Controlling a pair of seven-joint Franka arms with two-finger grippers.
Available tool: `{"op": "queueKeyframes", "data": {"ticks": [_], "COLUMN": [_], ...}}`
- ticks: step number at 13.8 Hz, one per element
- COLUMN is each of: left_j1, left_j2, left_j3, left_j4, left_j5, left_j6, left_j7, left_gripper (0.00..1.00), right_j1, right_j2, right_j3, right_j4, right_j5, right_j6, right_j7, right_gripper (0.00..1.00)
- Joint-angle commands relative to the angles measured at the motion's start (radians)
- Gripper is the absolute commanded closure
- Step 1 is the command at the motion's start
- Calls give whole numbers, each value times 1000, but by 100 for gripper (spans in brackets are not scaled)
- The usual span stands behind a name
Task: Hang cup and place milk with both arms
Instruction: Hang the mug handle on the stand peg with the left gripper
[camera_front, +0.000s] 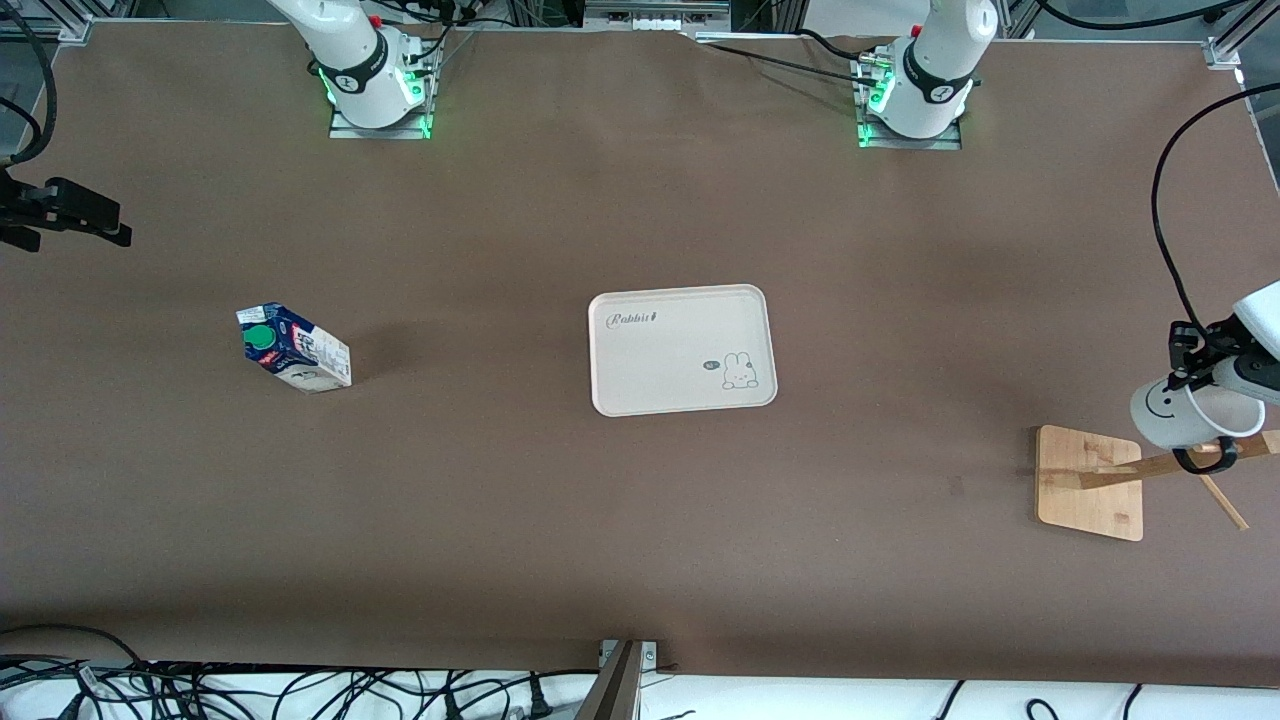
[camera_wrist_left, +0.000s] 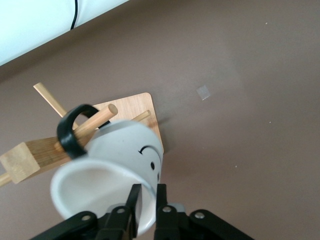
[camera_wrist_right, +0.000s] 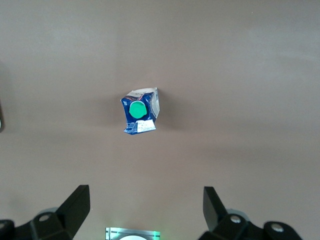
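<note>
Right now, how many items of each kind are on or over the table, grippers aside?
Mug, held by the left gripper: 1
Milk carton: 1
Tray: 1
Wooden mug rack: 1
Total: 4

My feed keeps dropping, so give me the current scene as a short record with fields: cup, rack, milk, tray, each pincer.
cup: white smiley mug, rim pinched by the left pincer, black handle looped over a rack peg
rack: wooden mug rack, at the left arm's end of the table
milk: blue and white carton with green cap, upright on the table toward the right arm's end, untouched
tray: cream rabbit tray, mid-table, nothing on it
left pincer: shut on the mug rim, over the rack
right pincer: open, high over the carton
</note>
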Motion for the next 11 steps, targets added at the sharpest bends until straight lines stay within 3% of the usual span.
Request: {"op": "queueKeyframes", "data": {"ticks": [1,6,11], "left_j1": [2,-28,-67], "left_j2": [21,-72,-287], "left_j3": [3,-4,-27], "left_j4": [33,19,-121], "left_j5": [-27,-30,-30], "left_j6": [-4,-117,-289], "left_j7": [37,-8,-157], "left_gripper": [0,0,0], "right_j1": [-24,-12,-15], "right_j2": [-30,-26,-30], "right_j3": [22,23,25], "right_j4": [-42,-24,-38], "right_j5": [12,-8,-11], "right_j6": [25,10,18], "right_j7": [1,4,0], "right_gripper": [0,0,0]}}
